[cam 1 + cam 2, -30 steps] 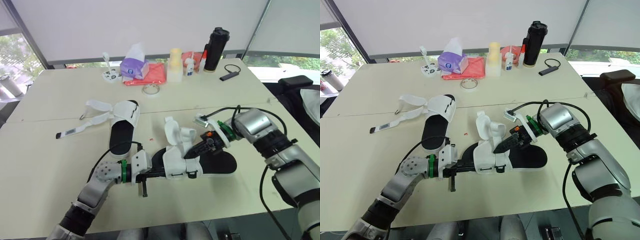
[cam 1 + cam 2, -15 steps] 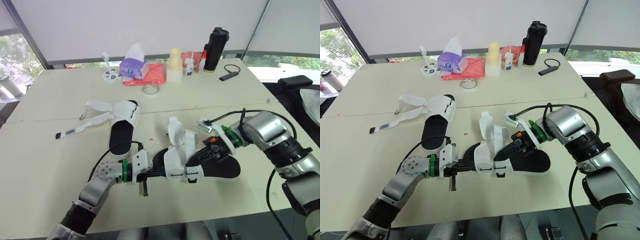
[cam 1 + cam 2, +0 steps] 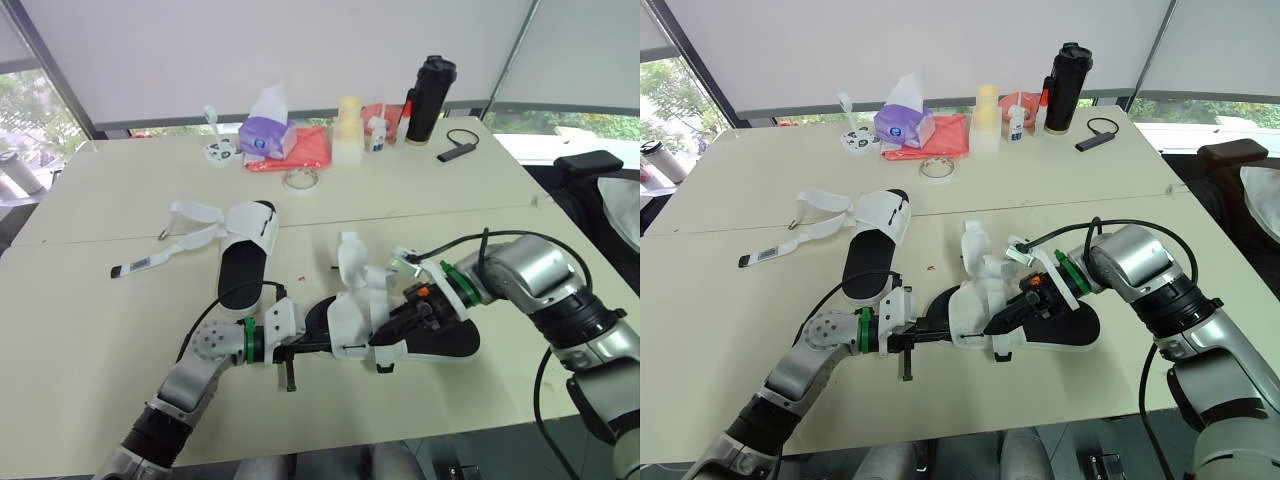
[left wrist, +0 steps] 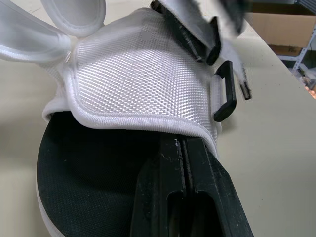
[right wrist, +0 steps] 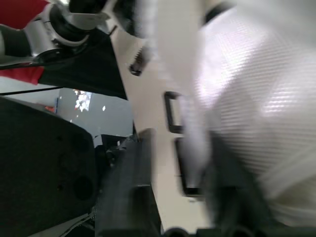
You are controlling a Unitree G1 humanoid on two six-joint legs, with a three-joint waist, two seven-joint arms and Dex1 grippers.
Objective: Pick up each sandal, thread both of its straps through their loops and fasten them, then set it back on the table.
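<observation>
A pale counter (image 3: pixel 90 340) is seen across most of the frame. The near sandal (image 3: pixel 975 305), white mesh upper over a black sole, is laid flat at lower centre, with one white strap (image 3: pixel 350 258) raised upright from it. A second sandal (image 3: pixel 245 265) is laid left of centre, well apart from the first, with its straps spread open toward the left edge.

The near sandal's toe end is met from the lower left by the left tool (image 3: pixel 315 346). In the left wrist view its fingers (image 4: pixel 197 163) are pressed together over the black insole, and their tips are hidden under the hem of the white upper. The sandal's near side is reached from the right by the right tool (image 3: pixel 998 322); its fingers are slightly apart.

A black bottle (image 3: pixel 430 85), a red cloth (image 3: pixel 305 150) and a purple tissue pack (image 3: pixel 265 135) are ranged along the upper centre. A black loop (image 4: pixel 223 91) is seen on the upper's side.
</observation>
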